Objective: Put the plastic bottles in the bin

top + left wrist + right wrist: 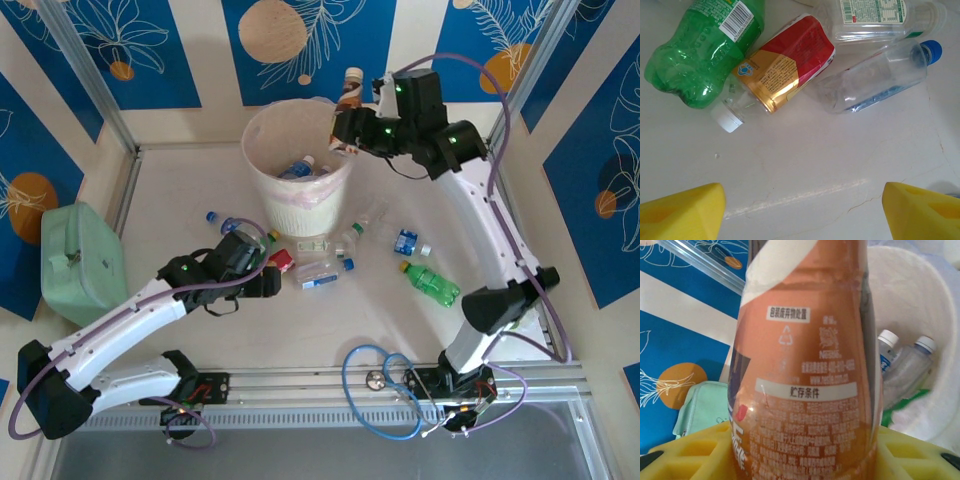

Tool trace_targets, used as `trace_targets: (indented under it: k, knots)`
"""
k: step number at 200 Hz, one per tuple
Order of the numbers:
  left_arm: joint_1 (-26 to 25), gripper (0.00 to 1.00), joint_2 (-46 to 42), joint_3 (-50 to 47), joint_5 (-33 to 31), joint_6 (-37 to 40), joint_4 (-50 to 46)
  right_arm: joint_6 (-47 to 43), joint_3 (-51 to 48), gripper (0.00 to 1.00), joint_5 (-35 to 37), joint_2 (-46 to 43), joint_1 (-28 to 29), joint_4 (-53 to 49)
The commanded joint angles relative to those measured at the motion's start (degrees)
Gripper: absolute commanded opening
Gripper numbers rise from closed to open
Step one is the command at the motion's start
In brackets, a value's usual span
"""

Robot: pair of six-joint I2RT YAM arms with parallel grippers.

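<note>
Where the table begins at your left, a mint-green boxy case point(80, 258) stands well apart from the work and plays no part in it. Next along, your left gripper point(266, 272) hangs low over the white tabletop point(180, 190), its yellow fingers point(685, 212) spread apart with nothing between them. The wrist view places a cluster just ahead of the gap: a green ribbed plastic bottle point(700, 50), a red-and-gold-labelled clear bottle with a white cap point(782, 70) lying against it, and a clear bottle with a blue cap point(880, 75) just beside that. I judge the open stance to be a line-up for a pick not yet made. At centre stands the tall round whitish bin with its pale pink liner point(300, 205), with several clear bottles point(905, 365) already inside. At its far right rim your right gripper point(350, 128) is releasing an orange-brown-labelled bottle point(800, 365), its base still between the yellow pads point(690, 457), cap end away from them. That release begins the drop, though from overhead the bottle sits at the rim, not squarely over the opening. Further right, a green bottle with a yellow cap point(432, 283) and a blue-labelled clear bottle point(408, 242) lie loose on the table, not yet collected.
</note>
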Motion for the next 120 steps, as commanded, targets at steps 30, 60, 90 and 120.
trace_targets:
  k: [30,60,90,120]
  knots:
    - [0.4,0.82,-0.4,0.1,0.8,0.2,0.2,0.6,8.6,0.69,-3.3,8.1,-0.1,-1.6]
    - [0.4,0.82,-0.8,-0.1,0.0,0.6,-0.6,0.7,8.8,0.80,-3.1,8.8,-0.1,-1.8]
    - [0.4,0.82,-1.1,0.0,0.1,0.4,-0.6,-0.1,8.3,0.84,-1.7,7.6,-0.1,-3.1]
    - [0.4,0.82,-1.0,0.9,-0.2,0.5,-1.1,-1.0,1.9,0.85,0.6,1.7,-0.7,-2.8]
